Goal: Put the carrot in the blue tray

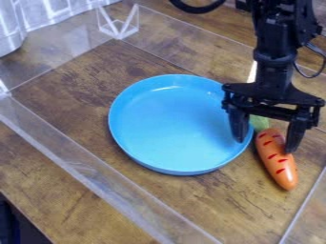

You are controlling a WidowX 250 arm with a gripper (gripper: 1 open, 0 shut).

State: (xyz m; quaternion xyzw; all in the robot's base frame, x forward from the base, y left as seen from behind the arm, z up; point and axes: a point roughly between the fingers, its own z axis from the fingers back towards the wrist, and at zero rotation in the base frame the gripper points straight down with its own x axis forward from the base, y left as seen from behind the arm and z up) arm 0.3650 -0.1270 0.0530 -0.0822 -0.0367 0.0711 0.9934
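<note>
While the arm hangs straight down near the table's right edge, the gripper (270, 128) sits w/ jaws spread wide, nothing between them. Carrot (275, 159) lies on the wood just outside the tray (159, 124), by its right rim, leafy top under the gripper, tip toward the table's front-right corner. One finger (241, 125) overlaps the tray rim; whether touching, can't tell.

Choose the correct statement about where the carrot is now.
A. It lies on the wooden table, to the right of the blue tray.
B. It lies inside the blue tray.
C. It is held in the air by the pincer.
A: the carrot lies on the wooden table just outside the right rim of the blue tray, with the open pincer above its leafy end.
</note>
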